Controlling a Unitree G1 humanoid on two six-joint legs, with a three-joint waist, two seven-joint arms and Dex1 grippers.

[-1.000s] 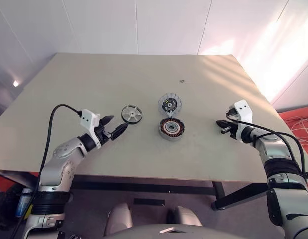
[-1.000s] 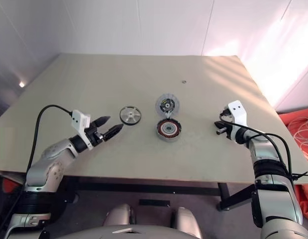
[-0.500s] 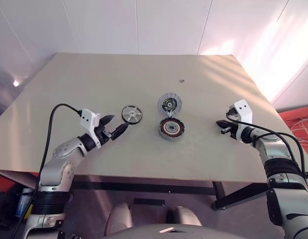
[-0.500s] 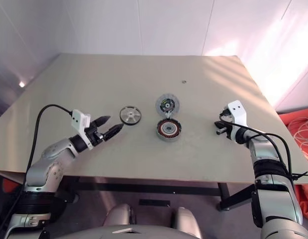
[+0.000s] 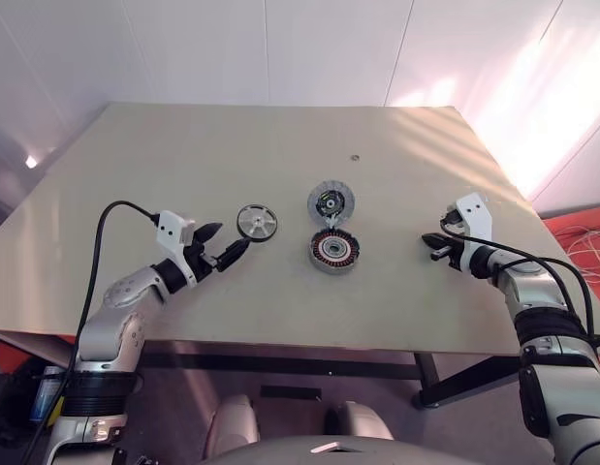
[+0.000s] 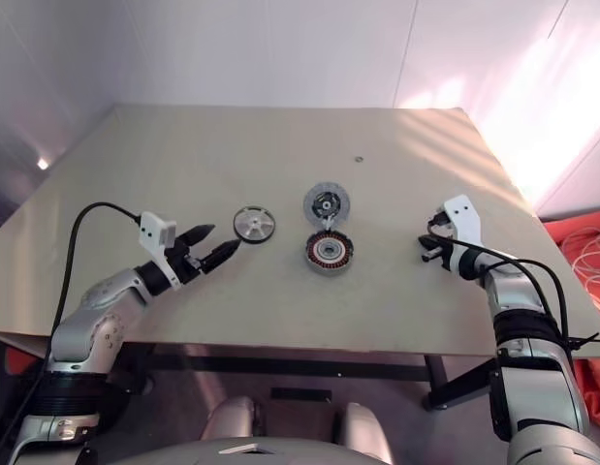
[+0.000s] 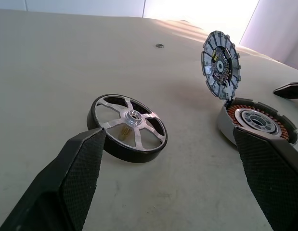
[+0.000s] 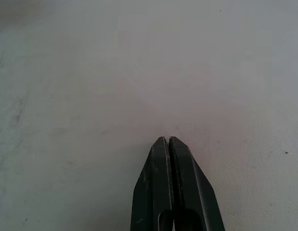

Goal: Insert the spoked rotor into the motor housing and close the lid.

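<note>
Nothing has moved since a second ago. The spoked rotor [image 5: 256,222] rests near the counter's [image 5: 280,155] middle, just past the left gripper's [image 5: 222,244] wide-open fingers. Beside it sits the motor housing [image 5: 334,251], its lid [image 5: 331,202] standing up, while the right gripper's [image 6: 427,246] fingers are pressed together, holding nothing.

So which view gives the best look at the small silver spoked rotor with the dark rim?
The left wrist view: the small silver spoked rotor with the dark rim rests on the table between the left gripper's open fingers, with spokes and hub distinct. Both eye views show it as a small disc. The right wrist view shows bare tabletop.
</note>
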